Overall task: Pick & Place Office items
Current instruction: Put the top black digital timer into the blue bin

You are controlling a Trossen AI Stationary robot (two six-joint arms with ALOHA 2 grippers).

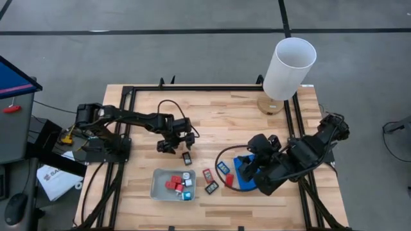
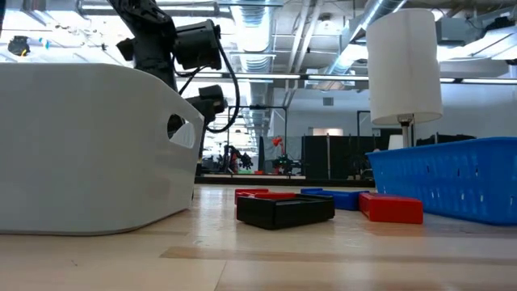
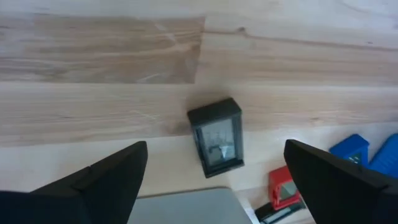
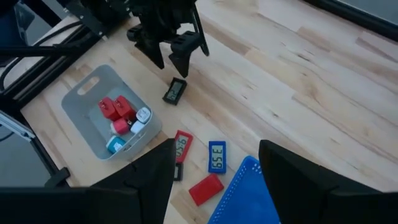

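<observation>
The wooden table (image 1: 225, 115) carries a white cylinder (image 1: 288, 68) at 1 o'clock. The grey tray (image 1: 158, 186) at 7 o'clock holds red and white office items (image 1: 178, 187). The left end effector (image 1: 173, 144), released, hovers above a black piece (image 3: 217, 137). The right end effector (image 4: 214, 163), half-spread and empty, hangs over the blue tray (image 1: 243, 180) at 5 o'clock.

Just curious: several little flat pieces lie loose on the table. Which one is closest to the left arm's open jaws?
The black piece with the pale face, lying alone just beyond the grey tray. The left gripper hovers right by it; the other loose pieces cluster nearer the blue tray.
</observation>
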